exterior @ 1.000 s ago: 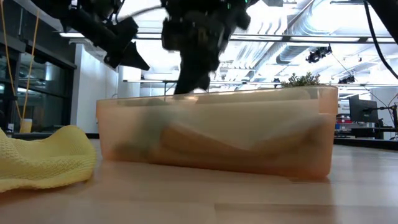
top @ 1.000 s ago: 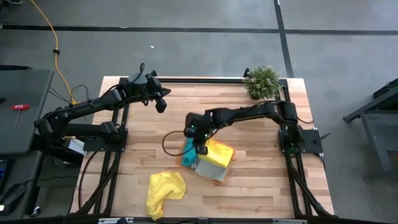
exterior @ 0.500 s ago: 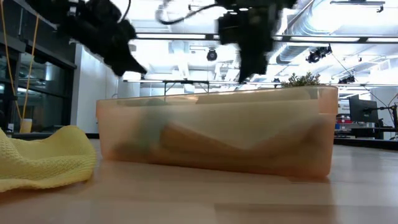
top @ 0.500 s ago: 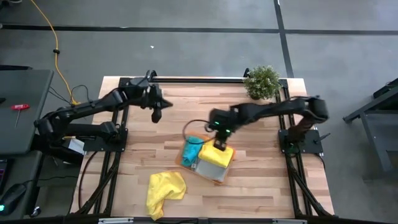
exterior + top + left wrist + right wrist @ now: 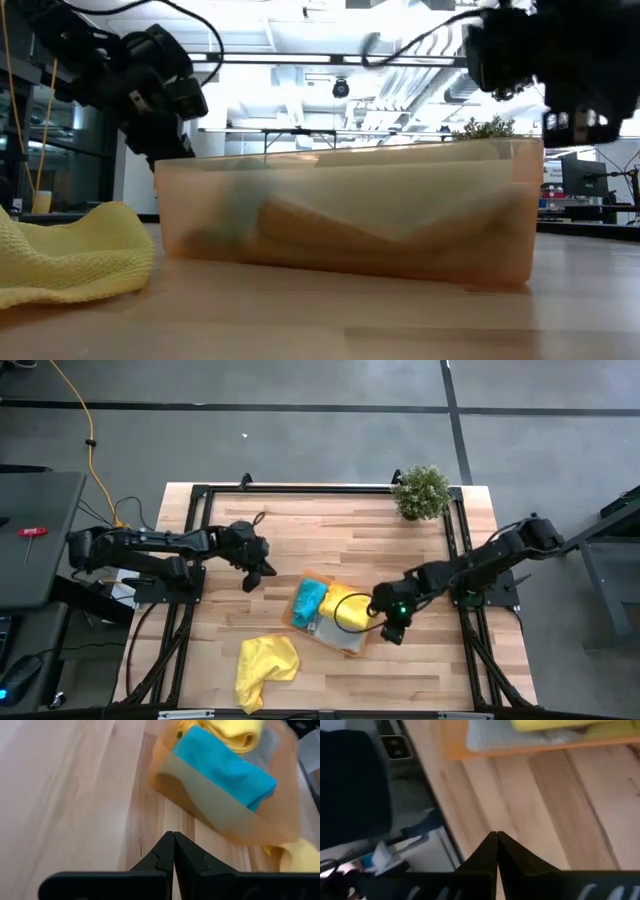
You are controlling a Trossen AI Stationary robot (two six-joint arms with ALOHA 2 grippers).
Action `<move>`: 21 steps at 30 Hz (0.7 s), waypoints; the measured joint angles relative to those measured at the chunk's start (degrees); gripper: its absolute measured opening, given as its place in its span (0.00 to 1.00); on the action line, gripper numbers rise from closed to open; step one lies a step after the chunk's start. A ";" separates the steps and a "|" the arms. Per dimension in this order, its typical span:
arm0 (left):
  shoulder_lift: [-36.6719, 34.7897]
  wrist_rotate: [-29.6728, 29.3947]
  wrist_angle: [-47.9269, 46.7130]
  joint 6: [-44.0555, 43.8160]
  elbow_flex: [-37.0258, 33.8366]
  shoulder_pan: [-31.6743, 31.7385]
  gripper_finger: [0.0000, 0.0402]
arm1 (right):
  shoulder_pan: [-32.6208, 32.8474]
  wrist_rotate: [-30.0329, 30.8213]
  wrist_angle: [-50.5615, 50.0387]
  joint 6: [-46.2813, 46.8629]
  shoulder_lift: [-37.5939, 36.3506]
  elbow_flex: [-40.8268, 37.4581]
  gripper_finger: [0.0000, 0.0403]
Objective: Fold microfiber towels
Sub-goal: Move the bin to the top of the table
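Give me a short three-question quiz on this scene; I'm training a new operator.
1. True or false: the left gripper holds a towel.
2. Which towel lies outside the tray? A teal B grey C yellow
3. Fill in: the right gripper is ____.

Key
1. False; it is shut, empty, over bare table.
2. C: the loose yellow towel lies on the table; the teal towel, grey towel and another yellow towel are in the tray.
3. shut.

no text, label, brand, number or sign can be read anywhere in these views.
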 joint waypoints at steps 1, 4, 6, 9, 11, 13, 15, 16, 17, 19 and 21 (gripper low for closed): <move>1.25 -0.96 1.26 -1.48 0.00 -1.08 0.00 | 0.87 0.56 0.45 0.56 0.34 -0.54 0.00; 5.89 -1.49 7.17 -5.93 0.00 -3.86 0.00 | 2.10 7.13 0.58 3.31 1.04 -1.92 0.00; 8.71 -1.49 10.15 -8.16 0.00 -5.38 0.00 | 1.50 11.38 0.77 4.81 1.39 -2.45 0.00; 12.45 -1.51 14.29 -11.01 0.00 -7.14 0.00 | -0.19 14.98 0.98 6.50 1.41 -3.27 0.00; 14.32 -1.54 16.80 -12.51 0.00 -8.07 0.00 | -1.54 16.23 1.04 6.10 1.41 -3.88 0.00; 16.09 -1.57 19.68 -13.29 0.00 -8.84 0.00 | -3.19 17.67 1.18 4.79 1.41 -4.36 0.00; 17.81 -1.56 22.65 -13.89 0.00 -9.36 0.00 | -5.38 18.96 1.26 4.39 1.41 -4.56 0.00; 18.67 -1.41 24.54 -14.42 0.00 -9.45 0.00 | -6.54 19.78 1.58 3.79 1.41 -4.56 0.00; 19.71 -1.24 26.48 -14.92 0.02 -9.46 0.00 | -7.79 20.00 2.20 2.86 1.41 -4.56 0.00; 21.58 -0.95 29.15 -16.05 -0.02 -9.42 0.00 | -10.12 19.67 2.59 0.58 1.39 -4.63 0.00; 23.39 -1.15 30.58 -16.46 0.28 -9.06 0.00 | -12.37 18.88 2.95 -1.25 1.41 -4.71 0.00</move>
